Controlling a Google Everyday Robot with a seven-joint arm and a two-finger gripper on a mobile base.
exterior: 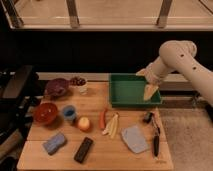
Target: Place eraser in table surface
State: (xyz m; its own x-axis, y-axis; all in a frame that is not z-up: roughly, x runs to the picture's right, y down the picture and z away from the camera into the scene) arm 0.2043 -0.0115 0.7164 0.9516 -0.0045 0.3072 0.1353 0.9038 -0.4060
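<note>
Found the eraser point(83, 149) lying flat on the tabletop point(110, 156), close to the near edge, just right of the blue sponge point(54, 143) and touching nothing. Saw the hand point(151, 94) well apart from it, far and to the right, hanging over the right end of the green tray point(125, 103) with fingers spread and nothing pinched.

Judged the placing as good as done, with only the clearing of the arm left. Best done by raising the hand straight up above the tray wall before any sideways travel. Best also to keep the path along the far right, away from the slim black-handled tool point(156, 142) and the grey cloth point(134, 138). No call to reach toward the eraser: flat, steady, not overhanging the edge.

Made out nothing inside the green tray under the hand. Noted a red bowl point(45, 113) at the left, seemingly bare inside, and a purple bowl point(57, 87) farther back, contents not to be told. Noted a blue cup point(69, 113) just right of the red bowl, inside hidden. Noted a small clear cup point(79, 85) at the far edge, holding something dark red. Saw loose on the tabletop, in no container, a round orange fruit point(83, 123), a red chili point(103, 119) and some yellow strips point(113, 125).
</note>
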